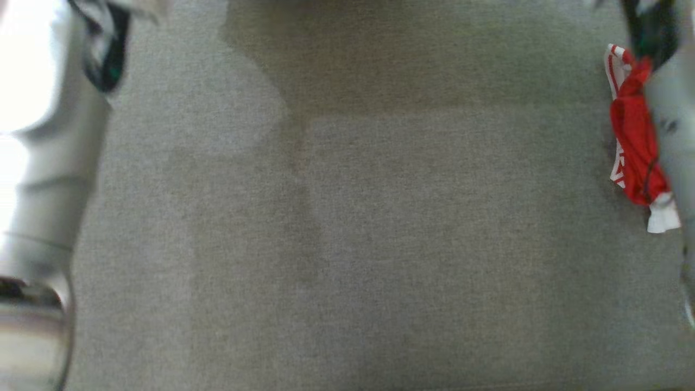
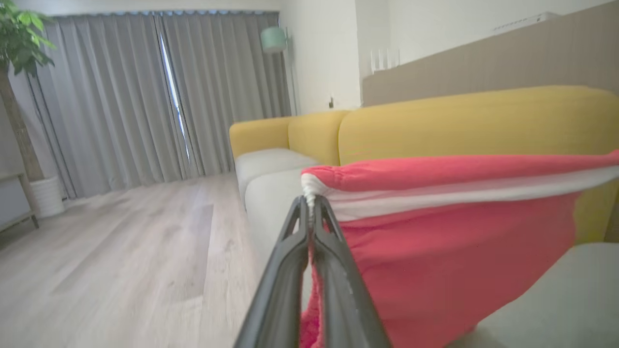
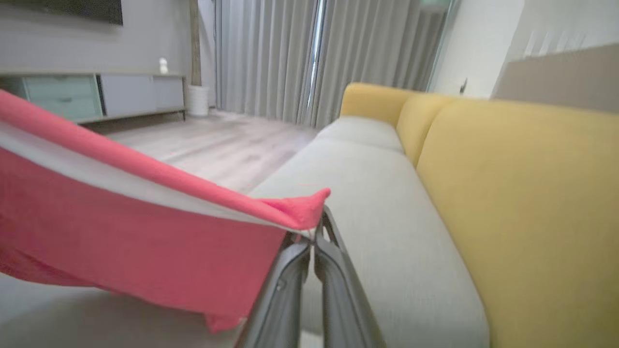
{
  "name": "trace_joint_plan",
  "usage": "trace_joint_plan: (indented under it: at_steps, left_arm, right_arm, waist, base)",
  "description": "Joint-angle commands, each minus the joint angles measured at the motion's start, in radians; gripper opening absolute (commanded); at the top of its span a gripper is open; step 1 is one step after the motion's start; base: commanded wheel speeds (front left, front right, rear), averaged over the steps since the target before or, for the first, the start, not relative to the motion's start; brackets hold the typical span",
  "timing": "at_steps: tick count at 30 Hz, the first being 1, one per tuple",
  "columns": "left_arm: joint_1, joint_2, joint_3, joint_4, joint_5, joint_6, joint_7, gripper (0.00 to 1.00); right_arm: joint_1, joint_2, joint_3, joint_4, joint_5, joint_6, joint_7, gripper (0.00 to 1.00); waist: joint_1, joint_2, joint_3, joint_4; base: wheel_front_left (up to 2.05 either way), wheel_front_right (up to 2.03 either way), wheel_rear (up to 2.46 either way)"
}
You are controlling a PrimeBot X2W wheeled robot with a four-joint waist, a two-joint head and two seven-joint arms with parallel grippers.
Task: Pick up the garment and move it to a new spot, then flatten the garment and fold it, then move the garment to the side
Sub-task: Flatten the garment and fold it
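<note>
**Garment Held Stretched Between Both Pincers Above the Sofa Seat**

**Clearance.** In the head view the grey sofa seat (image 1: 347,260) lies bare across the middle. A faint seam (image 1: 301,163) runs up it left of centre. In the right wrist view the seat's front edge borders the wooden floor (image 3: 232,154), and the yellow backrest (image 3: 522,193) bounds its other side. The curtains (image 2: 145,96) and a potted plant (image 2: 19,43) stand well apart, across the floor. A low cabinet (image 3: 96,94) lines the wall.

**Pincer state.** The left pincer (image 2: 309,203) is pressed together on a white-banded corner of the red garment (image 2: 459,251). The right pincer (image 3: 316,232) is pinched on another corner, with a red fabric tip folded over its fingertips.

**Garment position.** The cloth spans sideways from each pincer. Its striped top edge is pulled straight and the rest hangs over the seat; whether it touches the seat cannot be told. In the head view a bunched red-and-white part shows at the right edge, just beside the right forearm (image 1: 673,136).
</note>
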Motion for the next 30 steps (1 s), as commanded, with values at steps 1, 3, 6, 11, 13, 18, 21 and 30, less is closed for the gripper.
trace_joint_plan:
  at_steps: [1, 3, 6, 11, 13, 18, 21, 30]
  left_arm:
    - [0.016, 0.033, 0.022, -0.007, -0.010, 0.000, -0.010, 0.00]
    - [0.074, 0.022, 0.026, -0.021, -0.009, -0.003, -0.010, 0.00]
    - [0.187, 0.014, 0.028, -0.057, -0.002, -0.005, -0.011, 0.00]
    - [0.374, 0.016, -0.012, -0.124, 0.000, -0.006, -0.011, 0.00]
    - [0.440, 0.025, -0.041, -0.148, 0.001, -0.006, -0.011, 0.00]
    - [0.575, 0.043, -0.086, -0.197, 0.005, -0.007, -0.011, 0.00]
    - [0.639, 0.048, -0.086, -0.219, 0.016, -0.007, -0.011, 0.00]
    - [0.827, 0.048, -0.030, -0.308, 0.043, 0.006, -0.011, 0.00]
  right_arm:
    - [0.036, -0.004, 0.029, 0.008, 0.014, 0.007, -0.008, 0.00]
    - [0.075, -0.016, 0.076, 0.047, 0.032, 0.007, -0.011, 0.00]
    - [0.136, -0.039, 0.155, 0.080, 0.076, 0.007, -0.007, 0.00]
    - [0.230, -0.108, 0.280, 0.070, 0.185, 0.007, 0.034, 0.00]
    - [0.265, -0.144, 0.328, 0.048, 0.228, 0.007, 0.057, 0.00]
    - [0.342, -0.240, 0.429, -0.031, 0.329, 0.007, 0.113, 0.00]
    - [0.384, -0.295, 0.482, -0.086, 0.378, 0.007, 0.148, 0.00]
    - [0.503, -0.440, 0.584, -0.255, 0.485, 0.007, 0.228, 0.00]
  waist:
    - [-0.0001, 0.0000, -0.002, 0.004]
    - [-0.0001, 0.0000, -0.011, 0.006]
    - [-0.0001, 0.0000, -0.036, 0.008]
    - [-0.0001, 0.0000, -0.090, 0.013]
    - [-0.0001, 0.0000, -0.113, 0.014]
    - [-0.0001, 0.0000, -0.173, 0.012]
    - [-0.0001, 0.0000, -0.210, 0.009]
    - [-0.0001, 0.0000, -0.326, -0.011]
  base:
    - [0.00, 0.00, 0.00]
    - [0.00, 0.00, 0.00]
    - [0.00, 0.00, 0.00]
    - [0.00, 0.00, 0.00]
    - [0.00, 0.00, 0.00]
    - [0.00, 0.00, 0.00]
    - [0.00, 0.00, 0.00]
    - [0.00, 0.00, 0.00]
